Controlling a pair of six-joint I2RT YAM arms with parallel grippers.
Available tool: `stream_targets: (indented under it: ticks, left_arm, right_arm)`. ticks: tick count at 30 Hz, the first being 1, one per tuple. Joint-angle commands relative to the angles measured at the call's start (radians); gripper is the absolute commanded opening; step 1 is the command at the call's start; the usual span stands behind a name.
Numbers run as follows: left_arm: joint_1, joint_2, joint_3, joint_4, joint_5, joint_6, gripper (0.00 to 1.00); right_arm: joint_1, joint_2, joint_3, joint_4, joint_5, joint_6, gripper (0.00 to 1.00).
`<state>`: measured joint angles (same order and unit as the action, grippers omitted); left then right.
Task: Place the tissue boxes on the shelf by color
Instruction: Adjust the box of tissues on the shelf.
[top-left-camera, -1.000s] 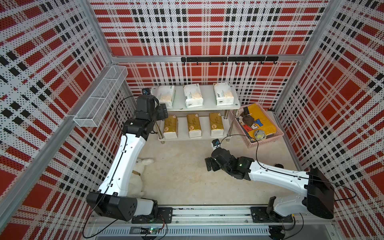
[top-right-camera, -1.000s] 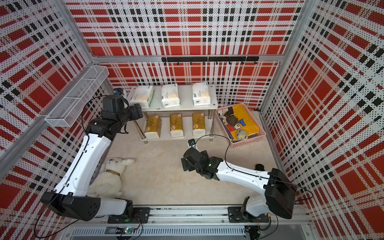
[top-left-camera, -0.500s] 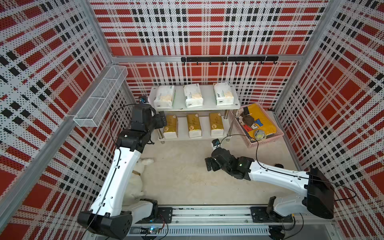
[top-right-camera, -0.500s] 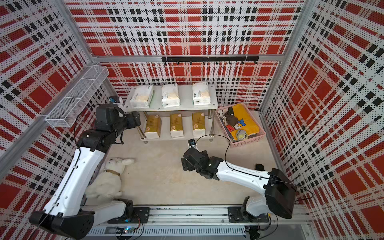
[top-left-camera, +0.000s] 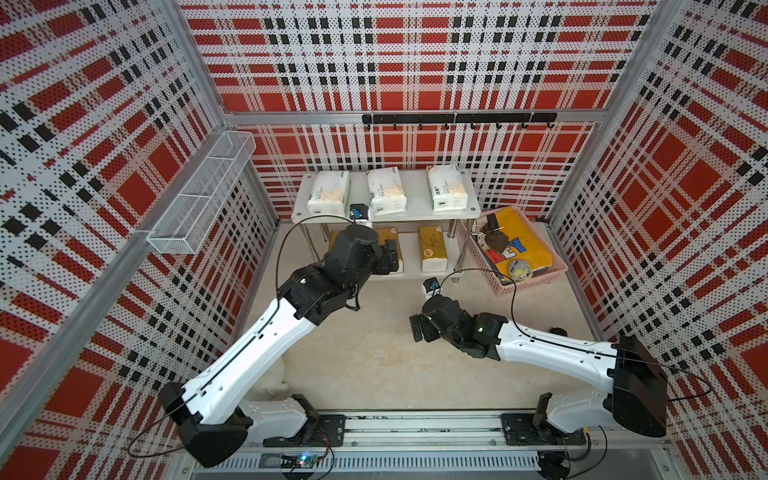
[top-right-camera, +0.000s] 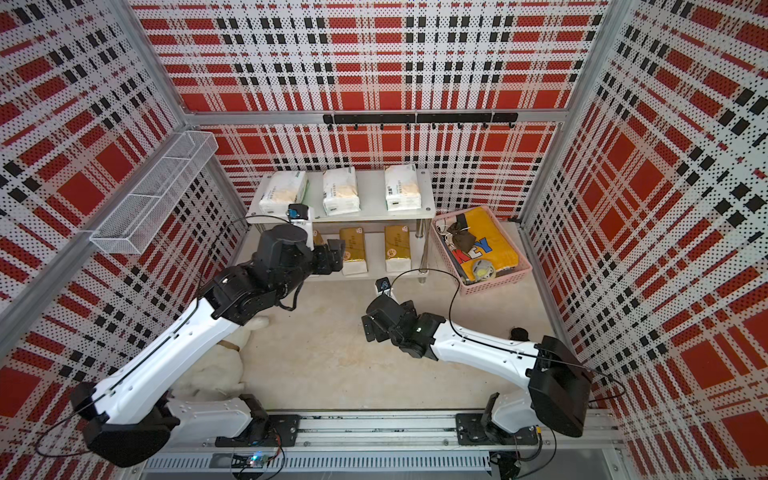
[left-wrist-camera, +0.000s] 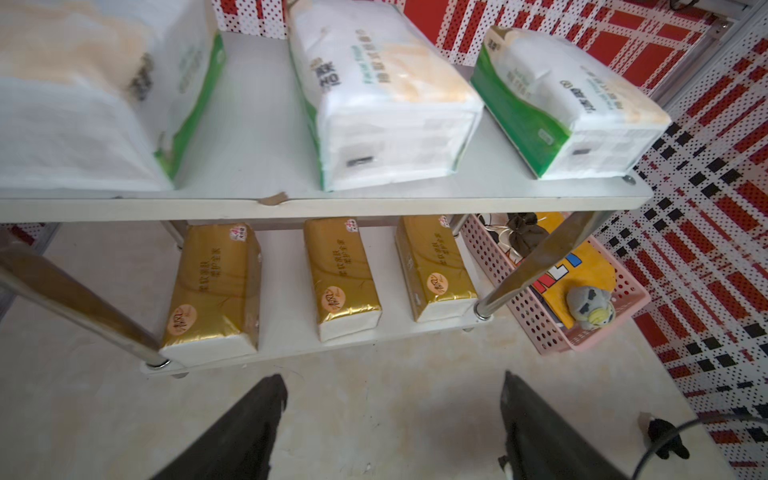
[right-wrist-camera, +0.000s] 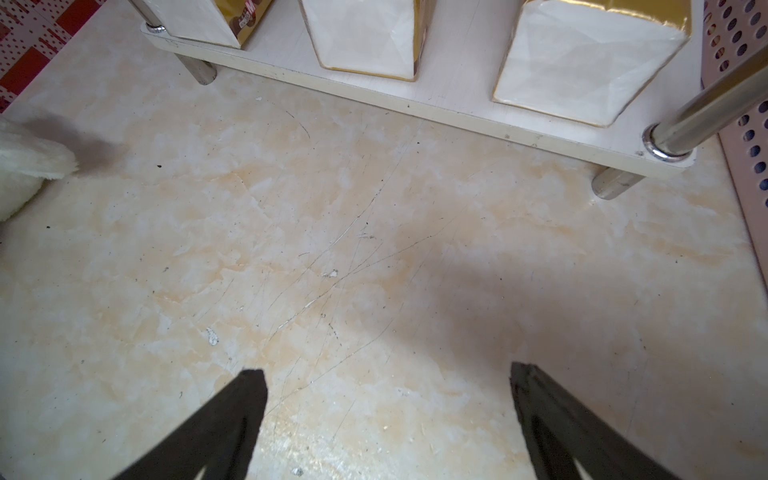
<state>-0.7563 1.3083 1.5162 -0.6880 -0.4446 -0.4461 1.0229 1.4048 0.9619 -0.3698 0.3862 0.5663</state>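
Note:
The shelf (top-left-camera: 415, 211) stands at the back wall. Three white tissue boxes (top-left-camera: 328, 193) (top-left-camera: 386, 191) (top-left-camera: 446, 187) lie side by side on its top board. In the left wrist view three gold tissue boxes (left-wrist-camera: 212, 286) (left-wrist-camera: 340, 274) (left-wrist-camera: 436, 266) lie on the lower board. My left gripper (top-left-camera: 390, 257) hovers in front of the lower board, open and empty (left-wrist-camera: 392, 380), and hides the left gold box in that top view. My right gripper (top-left-camera: 417, 328) hangs low over the floor before the shelf, open with only bare floor between its fingers (right-wrist-camera: 386, 372).
A pink basket (top-left-camera: 515, 249) with a yellow cloth and small toys sits right of the shelf. A wire mesh basket (top-left-camera: 203, 191) hangs on the left wall. A white plush toy (top-right-camera: 212, 370) lies under my left arm. A hook rail (top-left-camera: 457, 118) crosses the back wall.
My left arm has drawn back from the left end of the top board, then swung right to the front of the lower board. The right arm has not moved.

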Motion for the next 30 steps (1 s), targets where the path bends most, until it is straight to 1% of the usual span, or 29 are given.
stream_targets:
  ticks: [1, 4, 8, 11, 14, 19, 26, 30]
  left_arm:
    - [-0.011, 0.073, 0.052, 0.081, -0.087, -0.048, 0.82]
    - [-0.005, 0.143, 0.096, 0.127, -0.064, -0.048, 0.80]
    - [0.002, 0.219, 0.182, 0.135, -0.051, -0.033, 0.77]
    - [0.017, 0.242, 0.225, 0.132, -0.048, -0.029, 0.76]
    - [0.033, 0.235, 0.239, 0.121, -0.047, -0.031, 0.76]
    - [0.074, 0.193, 0.207, 0.134, -0.028, -0.028, 0.75]
    - [0.184, 0.141, 0.108, 0.244, 0.133, -0.038, 0.75]
    - [0.187, 0.134, 0.105, 0.244, 0.158, -0.037, 0.75]
  right_arm:
    - [0.008, 0.010, 0.027, -0.010, 0.016, -0.004, 1.00]
    - [0.008, 0.002, 0.020, -0.011, 0.016, -0.002, 1.00]
    - [0.008, -0.011, 0.007, -0.011, 0.022, 0.003, 1.00]
    - [0.008, -0.019, -0.006, -0.006, 0.023, 0.006, 1.00]
    - [0.008, -0.020, -0.010, -0.003, 0.022, 0.006, 1.00]
    - [0.008, -0.021, -0.014, 0.008, 0.017, 0.005, 1.00]
    - [0.008, -0.010, -0.005, 0.012, 0.012, 0.001, 1.00]
    - [0.008, -0.017, -0.011, 0.009, 0.018, 0.005, 1.00]
